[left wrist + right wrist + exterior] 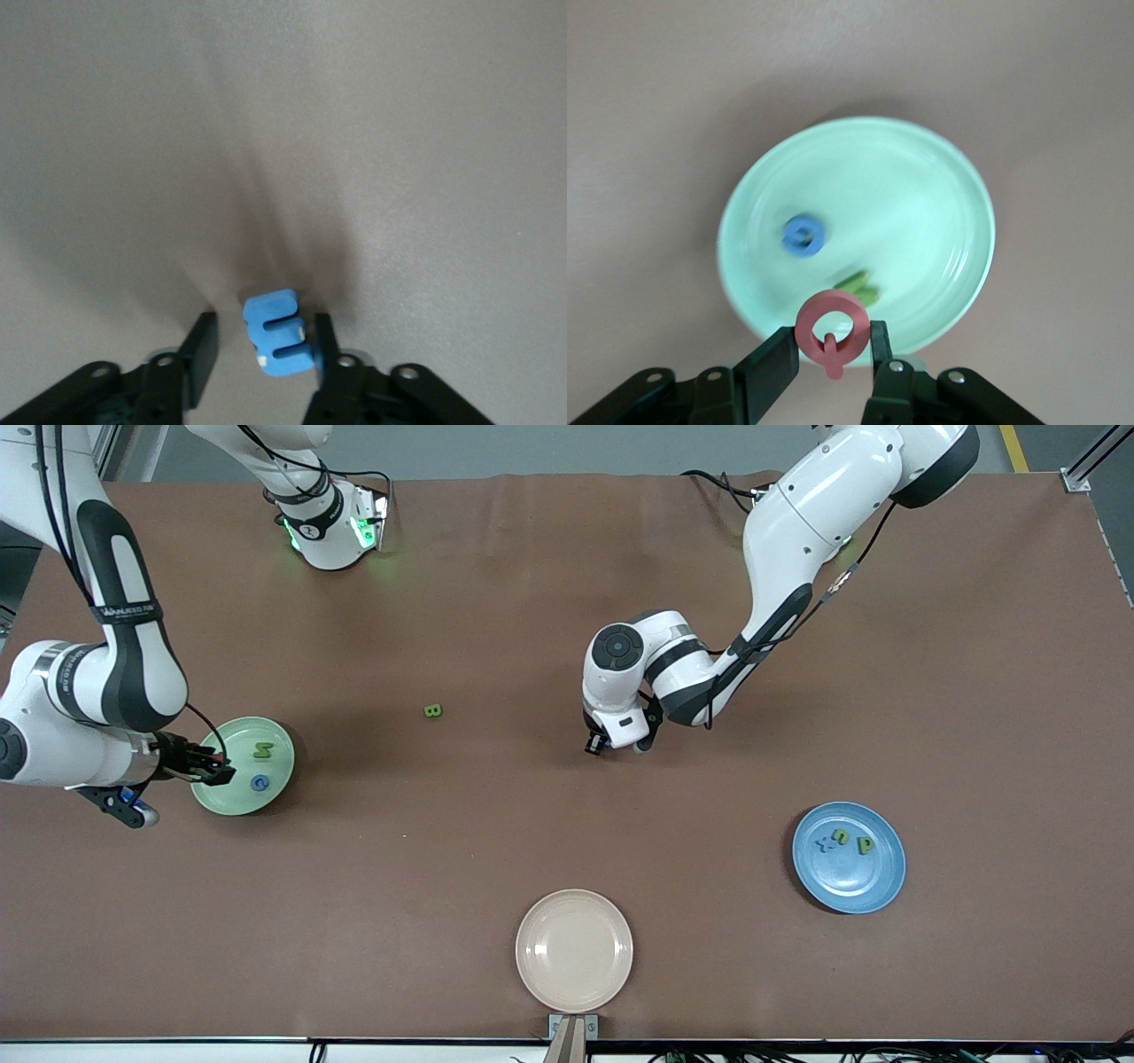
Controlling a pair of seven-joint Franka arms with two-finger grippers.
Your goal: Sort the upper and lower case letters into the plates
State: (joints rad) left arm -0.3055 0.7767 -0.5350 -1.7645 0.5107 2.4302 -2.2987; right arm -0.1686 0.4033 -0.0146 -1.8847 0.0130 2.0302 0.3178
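Note:
The pale mint green plate (232,802) lies at the right arm's end of the table and holds a green letter (263,750) and a blue letter (259,782). My right gripper (215,771) is over that plate's rim, shut on a pink letter Q (833,332); the plate also shows in the right wrist view (921,204). The blue plate (873,890) holds three small letters. My left gripper (611,742) is down at the table's middle, open, its jaws on either side of a blue letter m (279,335) that touches one finger.
A green letter B (432,710) lies on the brown table between the two grippers. A beige plate (574,950) with nothing in it sits at the table edge nearest the front camera.

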